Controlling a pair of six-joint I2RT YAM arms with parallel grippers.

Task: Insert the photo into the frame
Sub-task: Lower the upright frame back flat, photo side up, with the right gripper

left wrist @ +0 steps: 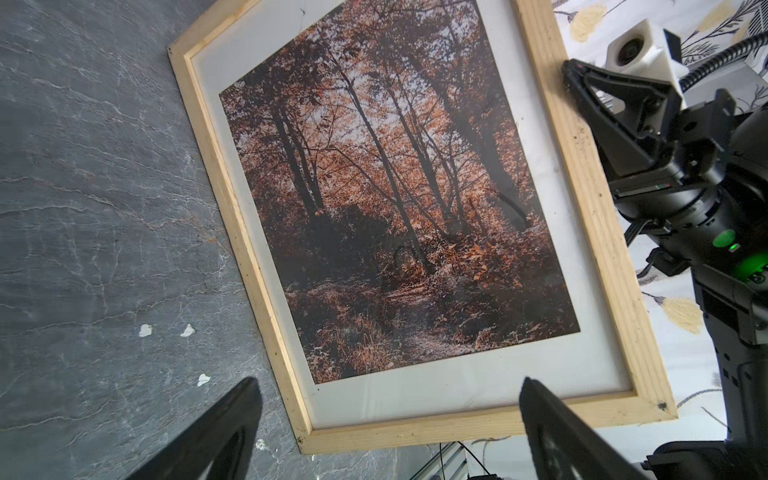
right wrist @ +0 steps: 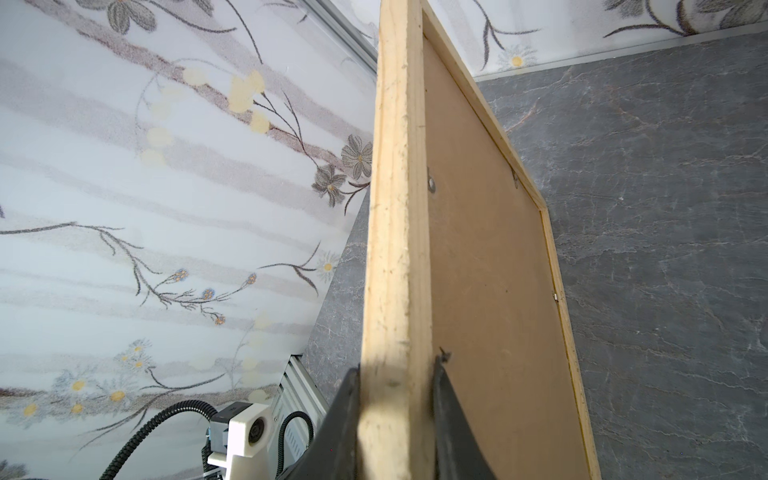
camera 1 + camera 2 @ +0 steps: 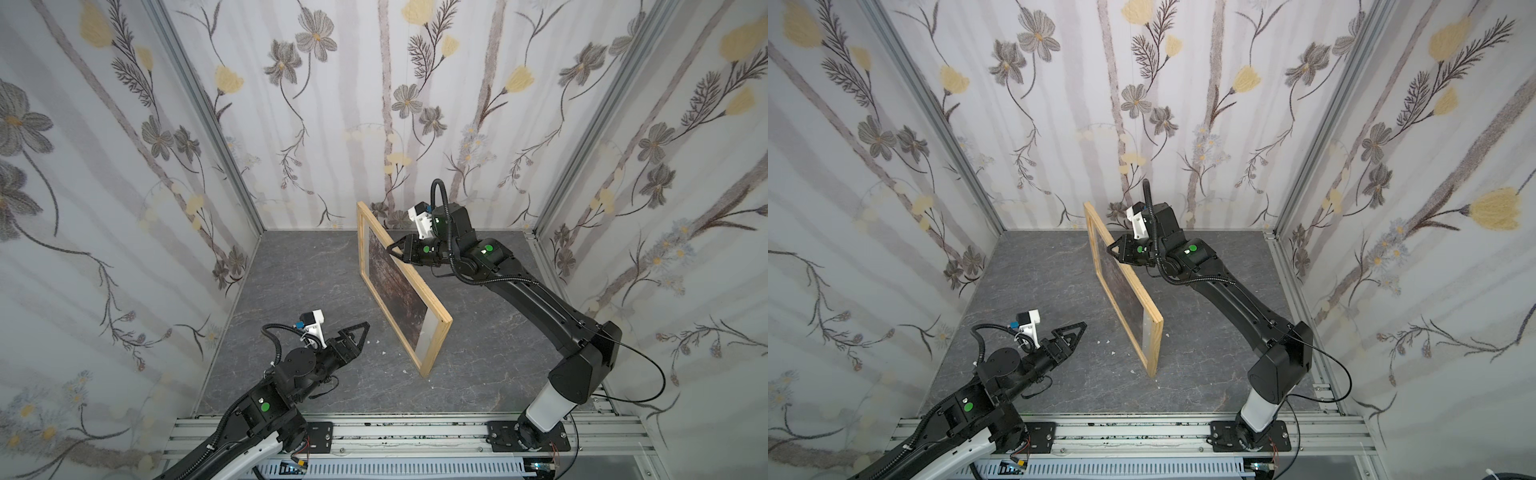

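1. Frame (image 3: 434,345) stands on its edge on the grey, stone-veined tabletop (image 3: 299,291), probably so its front can be checked. The right hand (image 3: 395,248) is clamped on the upper pale-wood strip and holds it upright.
2. The photo (image 1: 395,187) sits inside, its orange-brown forest and wide white border facing the left hand (image 3: 363,332). That hand's fingers stand wide apart, empty and clear of the frame.
3. Smooth brown hardboard backing (image 2: 490,270) closes the rear, but the task is not done yet, with the frame still held up.
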